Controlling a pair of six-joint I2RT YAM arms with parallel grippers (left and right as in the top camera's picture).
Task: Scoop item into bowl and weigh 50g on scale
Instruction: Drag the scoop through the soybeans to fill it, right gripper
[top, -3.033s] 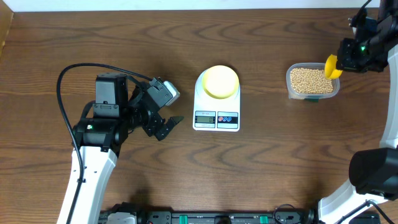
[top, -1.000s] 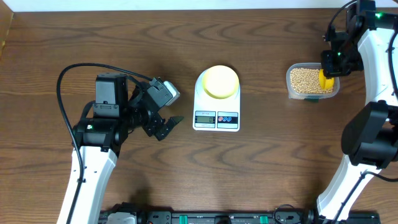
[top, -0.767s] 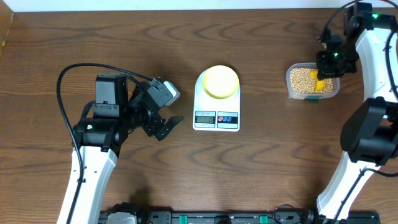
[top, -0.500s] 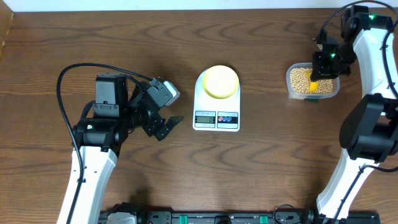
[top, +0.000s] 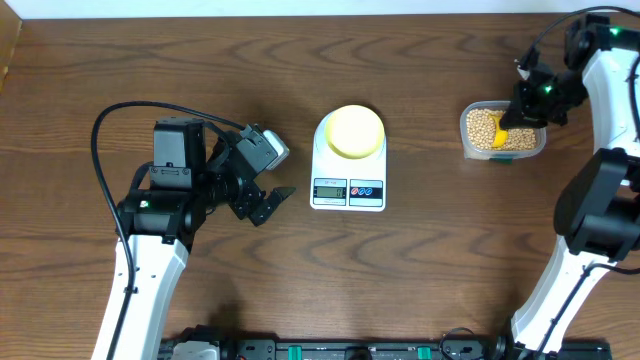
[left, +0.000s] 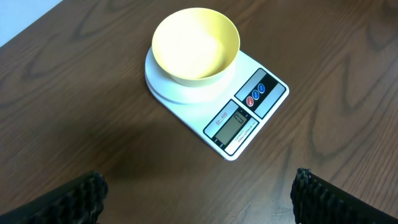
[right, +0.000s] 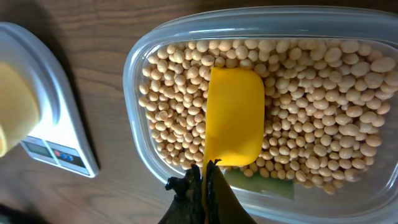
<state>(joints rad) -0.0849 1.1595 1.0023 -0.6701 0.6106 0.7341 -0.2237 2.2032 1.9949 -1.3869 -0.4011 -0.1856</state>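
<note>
The right gripper (right: 203, 184) is closed tight on the thin handle of a yellow scoop (right: 235, 118), which it holds edge-on. The scoop's broad end reaches straight ahead of the fingers and lies among the beans (right: 311, 124) in a clear plastic container (right: 133, 60).

The container's near wall passes just under the fingertips. To the gripper's left, a narrow band of beans separates the scoop's side from the curved left wall. To its right a much wider field of beans runs to the far side of the container. Ahead of the scoop's tip, a few rows of beans lie before the far rim.

Further left of this gripper, past a strip of bare desk (top: 450, 270), is the corner of the white scale (right: 56, 124), with the pale yellow bowl (right: 15, 106) on it. From overhead, the scale and the container stand well apart, with clear wood between them.

The left gripper (top: 258, 204) hangs with its jaws spread wide and nothing between them. The scale (left: 239, 121) lies ahead of it, apart from both fingers, with its display and three buttons turned toward the gripper. The bowl (left: 196, 43) sits on the round platform at the scale's far end. Open desk surrounds the scale on every side in that view.
</note>
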